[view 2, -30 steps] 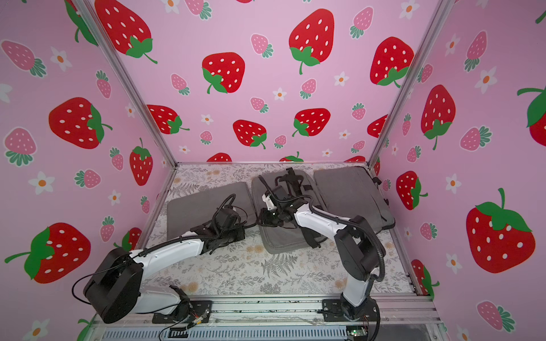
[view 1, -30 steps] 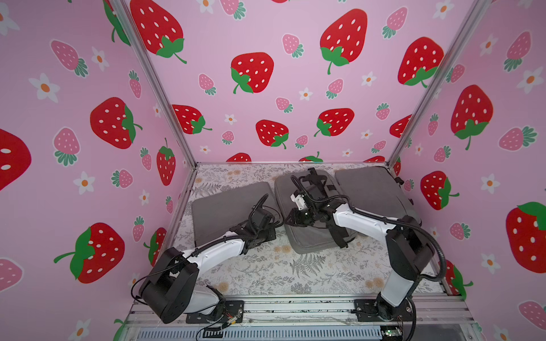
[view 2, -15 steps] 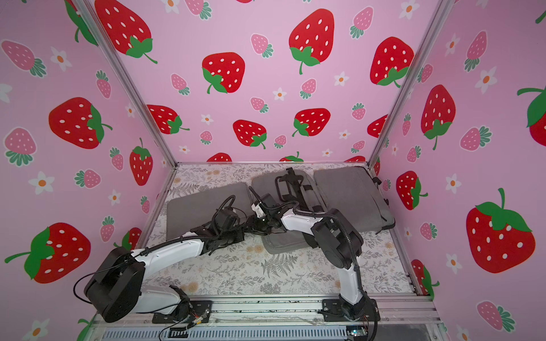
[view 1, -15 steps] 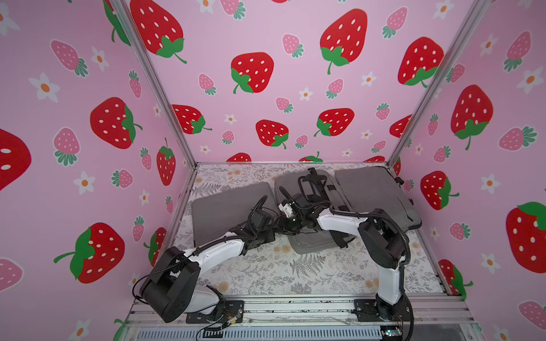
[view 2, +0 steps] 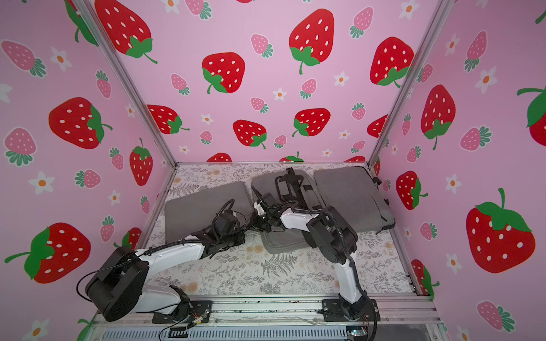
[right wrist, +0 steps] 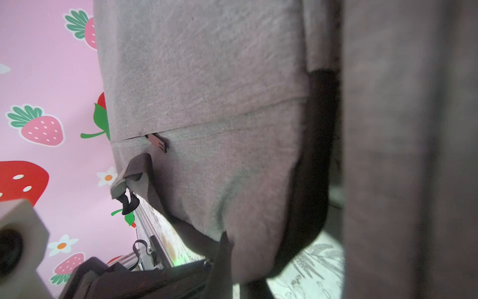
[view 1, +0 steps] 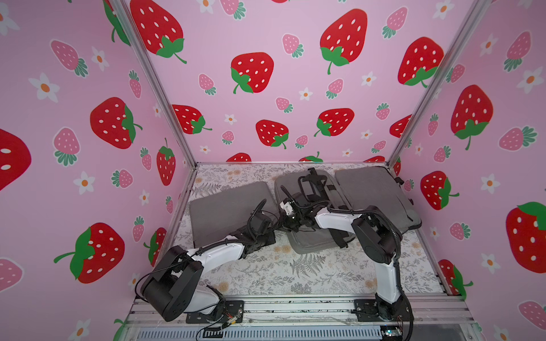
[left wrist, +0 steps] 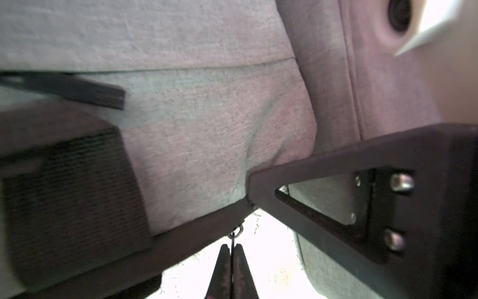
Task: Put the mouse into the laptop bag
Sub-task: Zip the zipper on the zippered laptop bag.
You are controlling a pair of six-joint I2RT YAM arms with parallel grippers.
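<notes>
left bag: a flat grey fabric sleeve [view 1: 224, 206] lies on the left of the counter [view 1: 295, 271], which is covered with a pale cloth printed with ferns and flowers.
left arm: it reaches from the near left over the sleeve's near right corner toward the middle bag.
left end effector [left wrist: 231, 269]: narrow, its fingers pressed together on a thin metal zipper pull [left wrist: 233, 239] that hangs from a small ring on the bag's dark edge band.
right end effector [right wrist: 222, 246]: narrow, its tips closed on a pinch of the bag's grey cloth just beside the zipper pull, and the cloth puckers toward the tips.
middle bag: a grey fabric laptop bag with black straps [view 1: 313, 245] lies between the other two bags, and both end effectors meet at its left edge.
right arm: it comes from the near right, its elbow bent above the right bag's near left part.
right bag: a larger grey fabric bag with a dark zip edge [view 1: 372, 192] lies at the far right, against the wall.
mouse: it shows in no view, so cannot tell where it lies.
</notes>
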